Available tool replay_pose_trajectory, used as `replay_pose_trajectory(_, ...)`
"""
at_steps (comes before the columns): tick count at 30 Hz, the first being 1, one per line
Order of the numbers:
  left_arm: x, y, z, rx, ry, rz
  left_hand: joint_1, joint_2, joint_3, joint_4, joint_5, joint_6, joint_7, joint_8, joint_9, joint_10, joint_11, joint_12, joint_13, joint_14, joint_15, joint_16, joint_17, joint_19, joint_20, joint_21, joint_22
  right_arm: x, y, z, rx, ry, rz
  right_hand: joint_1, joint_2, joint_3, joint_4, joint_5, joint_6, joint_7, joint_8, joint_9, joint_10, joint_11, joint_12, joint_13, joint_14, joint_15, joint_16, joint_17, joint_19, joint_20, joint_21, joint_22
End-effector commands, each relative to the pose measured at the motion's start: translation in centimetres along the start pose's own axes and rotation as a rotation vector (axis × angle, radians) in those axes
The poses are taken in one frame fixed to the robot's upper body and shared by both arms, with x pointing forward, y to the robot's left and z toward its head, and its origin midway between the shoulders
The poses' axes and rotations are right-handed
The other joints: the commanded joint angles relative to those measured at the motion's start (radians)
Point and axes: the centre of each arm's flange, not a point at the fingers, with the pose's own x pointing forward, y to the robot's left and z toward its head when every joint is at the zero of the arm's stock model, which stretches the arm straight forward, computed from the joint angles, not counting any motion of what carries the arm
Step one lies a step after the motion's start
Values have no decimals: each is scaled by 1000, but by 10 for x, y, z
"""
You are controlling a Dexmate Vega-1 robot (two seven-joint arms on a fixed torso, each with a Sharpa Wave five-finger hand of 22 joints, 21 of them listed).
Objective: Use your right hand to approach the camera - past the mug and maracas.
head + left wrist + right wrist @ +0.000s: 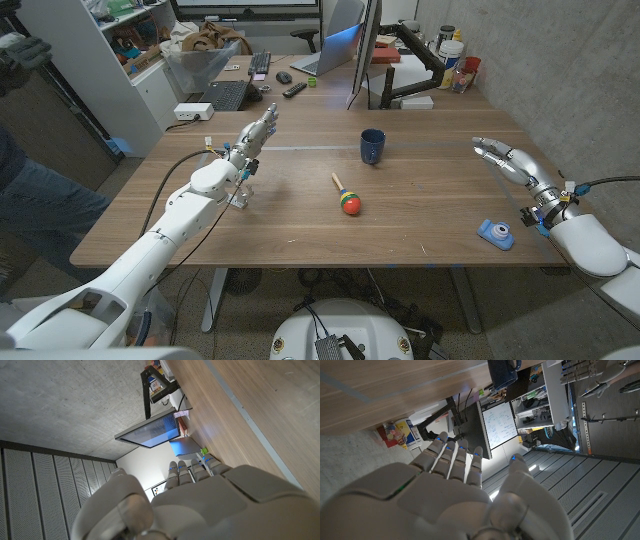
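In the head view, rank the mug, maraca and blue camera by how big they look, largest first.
1. Mug, largest.
2. Maraca, long but thin.
3. Blue camera.
Maraca and camera look close; the camera also sits nearer the lens, so their order is unsure.

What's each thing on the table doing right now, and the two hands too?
mug: upright, untouched.
maraca: lying on its side, untouched.
blue camera: on the table near the front edge, untouched.
left hand: raised, fingers extended, holding nothing.
right hand: open, fingers extended, holding nothing, apart from the camera.
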Motion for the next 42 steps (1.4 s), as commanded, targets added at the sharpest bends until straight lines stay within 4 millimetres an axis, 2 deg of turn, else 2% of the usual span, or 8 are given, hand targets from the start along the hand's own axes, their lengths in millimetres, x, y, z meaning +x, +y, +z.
replay_pose_trajectory(1,-1,2,2,4,-2,4,7,3,-4,0,-2,2,-7,2,5,-4,-2,7,3,-3,-6,3,2,-2,-1,8,3,-8,-3,3,-44,10,3,10,-5,3,-6,5,3,-10,3,5,2,-6,0,5,9,2,-1,4,7,3,-2,3)
replay_pose_trajectory(17,0,2,3,7,-3,-3,8,5,-7,-1,-2,6,-8,3,5,-5,-3,7,3,-3,-6,3,2,-3,-2,8,3,-16,1,5,-106,36,26,15,1,8,-5,7,-25,-16,-10,5,-13,-6,-7,5,3,9,-4,4,6,8,-3,3)
replay_pose_trajectory(42,6,-2,1,3,-1,-17,11,7,-10,-1,-2,8,-9,4,5,-4,-4,7,3,-3,-8,3,2,-5,-1,8,3,-34,-2,6,-140,75,20,19,0,9,-7,6,-24,-20,-9,5,-28,-3,-13,6,2,10,-4,5,4,14,-4,4)
